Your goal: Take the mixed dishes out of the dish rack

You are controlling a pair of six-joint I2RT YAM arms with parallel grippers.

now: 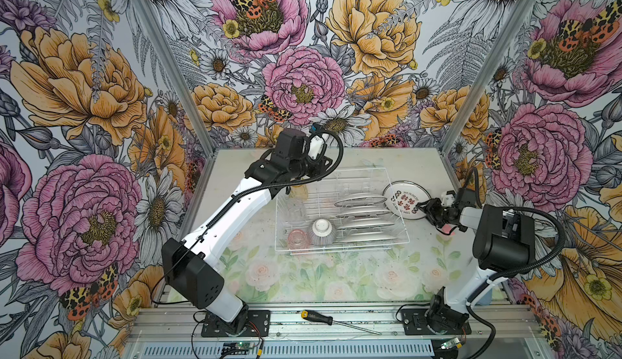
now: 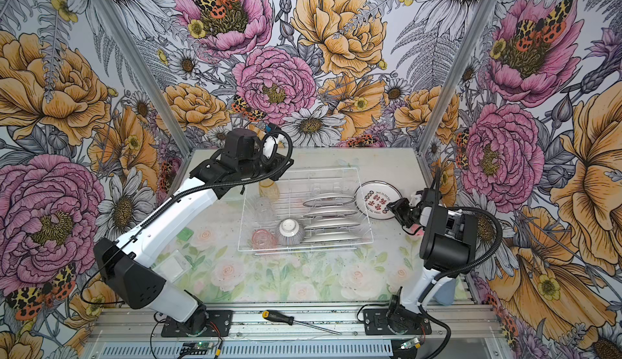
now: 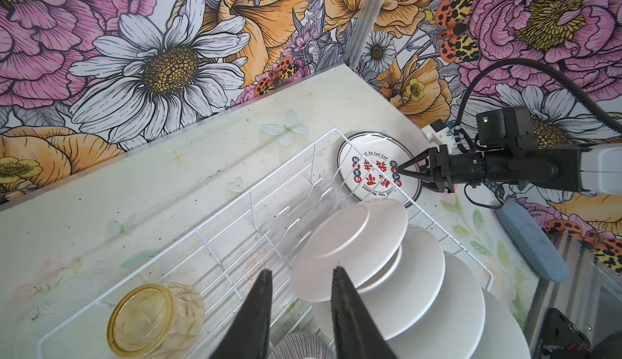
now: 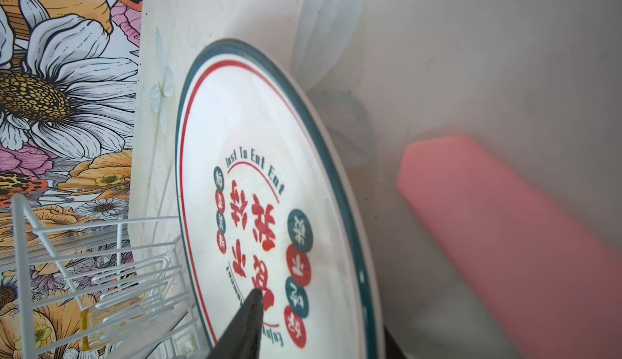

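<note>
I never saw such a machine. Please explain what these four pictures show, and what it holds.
Two robot arms work at a table, each with a two-finger gripper. Two pictures look down from above; two come from cameras on the wrists. The dish rack holds four standing plates, an upturned bowl and three tumblers: pink, clear, yellow. One printed plate lies beside it. The right gripper is open at that plate's edge; the left gripper hovers open above the rack. Nothing is held.

The plate (image 4: 235,121) reads "Just To Eat Eat" above red Chinese characters.
</note>
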